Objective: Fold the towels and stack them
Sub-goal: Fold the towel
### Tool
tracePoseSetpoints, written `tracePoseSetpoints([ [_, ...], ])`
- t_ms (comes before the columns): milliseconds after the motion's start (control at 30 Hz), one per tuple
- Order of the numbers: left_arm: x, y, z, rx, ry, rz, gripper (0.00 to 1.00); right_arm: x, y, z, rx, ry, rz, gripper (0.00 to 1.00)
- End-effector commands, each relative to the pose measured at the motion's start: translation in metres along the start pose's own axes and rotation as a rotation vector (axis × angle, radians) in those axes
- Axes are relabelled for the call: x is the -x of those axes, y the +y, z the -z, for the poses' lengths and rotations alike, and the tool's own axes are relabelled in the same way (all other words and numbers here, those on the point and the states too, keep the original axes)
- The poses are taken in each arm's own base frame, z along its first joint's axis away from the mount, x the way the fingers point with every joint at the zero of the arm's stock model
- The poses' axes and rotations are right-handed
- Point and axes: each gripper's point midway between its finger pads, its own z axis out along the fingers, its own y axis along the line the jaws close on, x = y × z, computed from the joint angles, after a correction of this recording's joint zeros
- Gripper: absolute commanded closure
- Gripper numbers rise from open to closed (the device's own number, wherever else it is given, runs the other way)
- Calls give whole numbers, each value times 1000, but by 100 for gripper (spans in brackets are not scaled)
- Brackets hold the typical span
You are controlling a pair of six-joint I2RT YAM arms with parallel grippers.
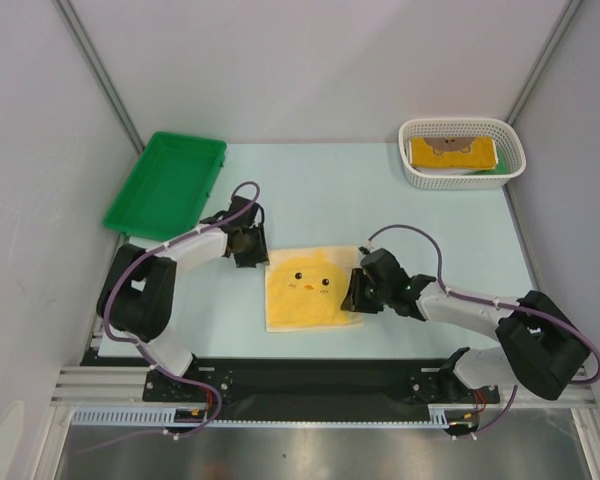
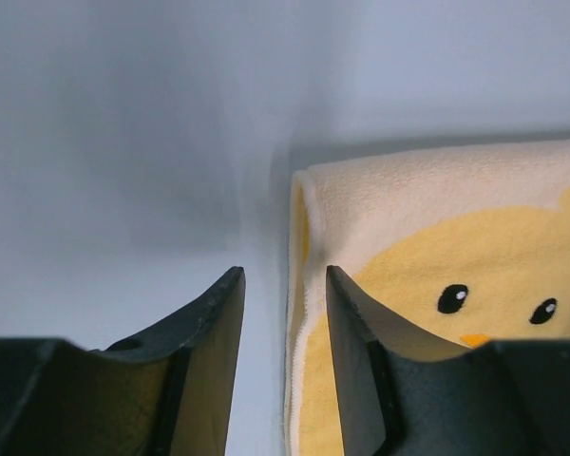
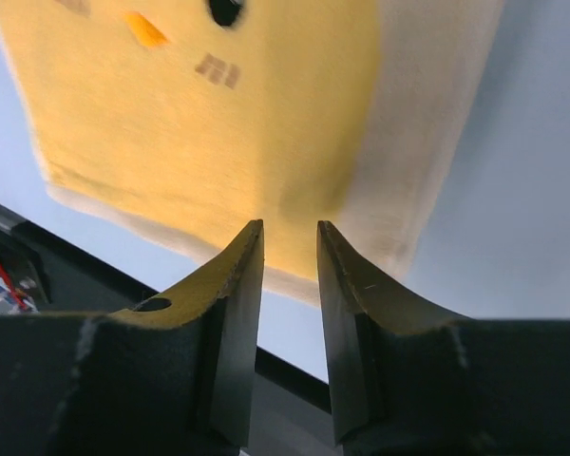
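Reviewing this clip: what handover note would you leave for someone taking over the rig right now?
Left gripper: open, empty, just off the far-left corner of the chick towel.
Right gripper: open, empty, at that towel's right edge.
Chick towel: lies flat mid-table; its left edge looks doubled over.
Basket, far right: holds a yellow towel on top of a green one.
Done: at most one fold on the chick towel.
Left: finish folding it, then stack all the towels.
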Motion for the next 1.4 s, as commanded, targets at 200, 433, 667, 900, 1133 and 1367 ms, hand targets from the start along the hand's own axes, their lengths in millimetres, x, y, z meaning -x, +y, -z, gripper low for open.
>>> tracePoseSetpoints([
  [200,29,-80,51,-388,-31,-122,55,100,29,-5,68,-71,100,69],
  [433,7,-68,3,-358,32,-101,58,134,2,-41,122,-31,141,75],
  [667,27,-37,-26,-151,2,-103,59,151,-25,-62,96,-29,140,74],
  [900,38,-41,-23,-141,-7,-110,58,155,-32,-64,106,-17,166,73],
  [1133,49,-44,-21,-138,-24,-126,58,166,-41,-72,84,4,181,71],
  [1367,42,-32,-34,-87,14,-132,58,166,-45,-80,76,34,190,70],
])
